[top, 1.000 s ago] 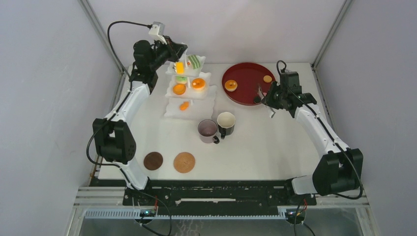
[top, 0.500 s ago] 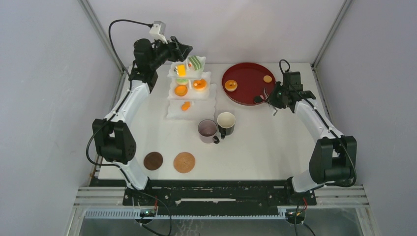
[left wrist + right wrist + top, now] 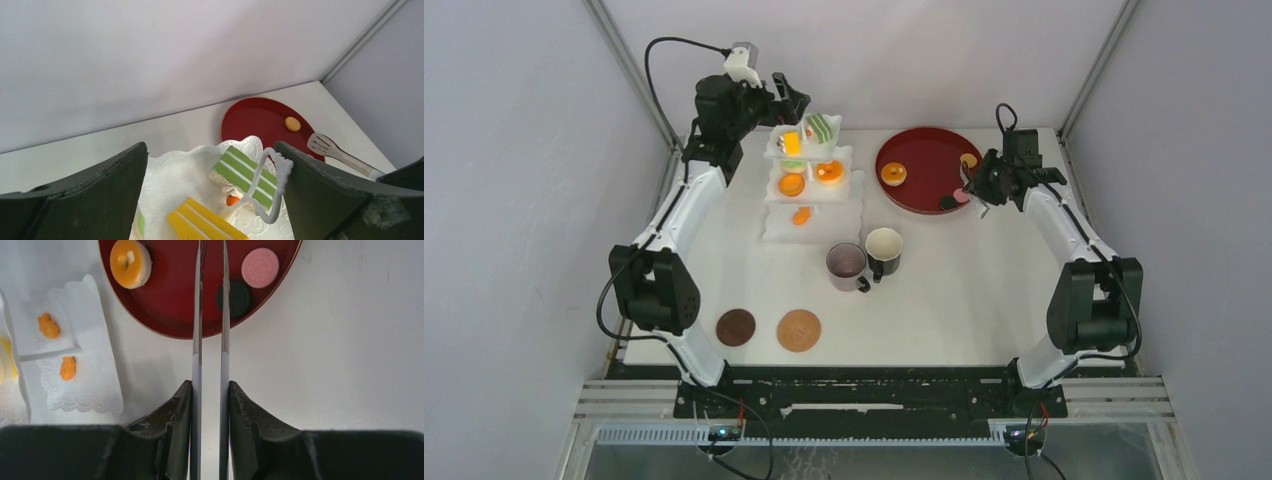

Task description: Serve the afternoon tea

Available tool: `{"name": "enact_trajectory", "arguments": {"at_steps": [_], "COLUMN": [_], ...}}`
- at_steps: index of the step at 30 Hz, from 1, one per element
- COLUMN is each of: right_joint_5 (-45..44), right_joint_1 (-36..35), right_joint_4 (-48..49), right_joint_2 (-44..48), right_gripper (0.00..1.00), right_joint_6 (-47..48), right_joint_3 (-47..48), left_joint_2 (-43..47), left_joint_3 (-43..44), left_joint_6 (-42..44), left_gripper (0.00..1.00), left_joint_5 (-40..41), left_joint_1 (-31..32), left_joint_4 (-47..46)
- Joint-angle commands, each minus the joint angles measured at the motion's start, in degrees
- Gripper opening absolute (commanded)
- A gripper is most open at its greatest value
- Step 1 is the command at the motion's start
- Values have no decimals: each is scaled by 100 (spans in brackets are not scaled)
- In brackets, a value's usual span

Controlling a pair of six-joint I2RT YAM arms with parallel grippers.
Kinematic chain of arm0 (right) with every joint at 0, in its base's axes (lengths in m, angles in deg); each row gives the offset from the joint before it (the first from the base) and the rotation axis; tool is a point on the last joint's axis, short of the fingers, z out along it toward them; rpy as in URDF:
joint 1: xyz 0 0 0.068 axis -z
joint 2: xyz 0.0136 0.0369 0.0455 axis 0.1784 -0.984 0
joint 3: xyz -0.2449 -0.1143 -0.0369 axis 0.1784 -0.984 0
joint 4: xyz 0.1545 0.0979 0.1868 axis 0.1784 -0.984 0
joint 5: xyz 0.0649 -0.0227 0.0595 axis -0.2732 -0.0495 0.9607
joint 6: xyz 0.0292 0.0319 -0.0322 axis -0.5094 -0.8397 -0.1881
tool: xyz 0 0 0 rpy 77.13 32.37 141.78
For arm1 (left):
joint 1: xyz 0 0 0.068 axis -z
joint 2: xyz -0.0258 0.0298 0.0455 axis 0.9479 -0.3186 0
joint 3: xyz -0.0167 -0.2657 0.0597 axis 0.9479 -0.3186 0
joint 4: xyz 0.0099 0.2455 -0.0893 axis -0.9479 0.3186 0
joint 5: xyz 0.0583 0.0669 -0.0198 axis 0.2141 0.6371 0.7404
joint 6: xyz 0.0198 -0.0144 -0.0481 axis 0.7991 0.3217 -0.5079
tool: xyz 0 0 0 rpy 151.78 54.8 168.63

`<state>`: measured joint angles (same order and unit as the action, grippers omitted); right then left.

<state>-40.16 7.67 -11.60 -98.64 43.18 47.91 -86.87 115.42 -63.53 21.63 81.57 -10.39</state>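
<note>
Two arms reach to the far edge, with bare surface between them.
Table (image 3: pixel 984 300) shows open room right of centre. White three-tier stand (image 3: pixel 844 215) sits far left-centre, with the left gripper (image 3: pixel 786 98) splayed wide above its top tier, grasping nothing. Dark red tray (image 3: pixel 924 150) lies far right, and the right gripper (image 3: pixel 210 390) clamps long metal tongs (image 3: pixel 199 315) over its near rim. Mauve mug (image 3: pixel 846 262) and black mug (image 3: pixel 884 245) touch at centre. Brown coasters (image 3: pixel 799 330) lie by the near-left edge.
</note>
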Motion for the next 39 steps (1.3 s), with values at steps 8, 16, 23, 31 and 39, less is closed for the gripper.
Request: {"name": "enact_trajectory", "arguments": {"at_steps": [8, 16, 23, 31, 39], "right_joint_5": [-355, -84, 174, 169, -128], "right_joint_1": [-56, -250, -343, -522, -856], "right_joint_4": [-753, -715, -531, -403, -290], "right_joint_2": [21, 254, -218, -900, -1342], "right_gripper": [33, 29, 27, 27, 26], "right_joint_6": [611, 780, 669, 549, 579], "right_joint_3": [448, 6, 91, 657, 1832], "left_joint_2": [1079, 2098, 2529, 3024, 3273], "left_joint_3": [329, -324, -663, -1093, -1387], "left_joint_6": [560, 673, 801, 832, 694], "left_gripper": [100, 100, 100, 100, 100], "left_joint_5": [1644, 2357, 2701, 2892, 2819], "left_joint_1": [-38, -33, -32, -35, -29], "left_joint_4": [1271, 2190, 2224, 2291, 2337]}}
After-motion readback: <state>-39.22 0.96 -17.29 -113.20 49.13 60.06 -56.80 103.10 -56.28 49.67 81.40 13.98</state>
